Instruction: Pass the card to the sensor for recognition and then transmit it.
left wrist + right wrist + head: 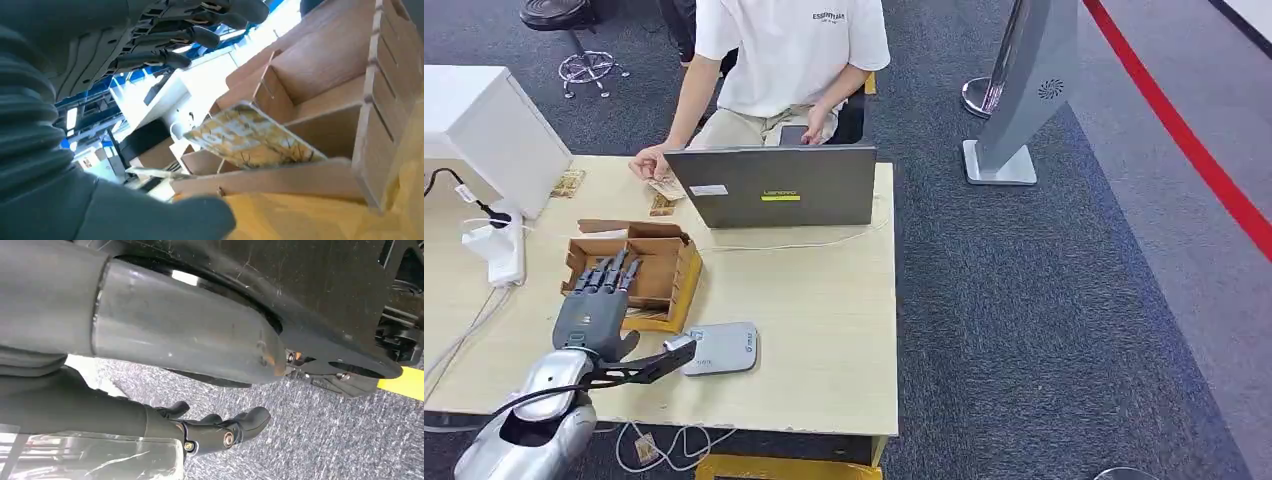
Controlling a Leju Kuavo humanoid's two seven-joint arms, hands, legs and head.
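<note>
The card [252, 137] leans in a compartment of the cardboard box [664, 275] near the table's [824, 370] left edge, not yet picked. The left hand [596, 305] hovers above, fingers apart, empty. Sensor [722, 348] pass and handover remain.

Left hand [596, 305] over cardboard box [676, 262] at table [824, 330] left-centre. Card [250, 137] tilted inside box compartment. Sensor [721, 348] just right of hand, nearer front edge. Laptop [774, 187] behind box; person [784, 60] behind laptop.
</note>
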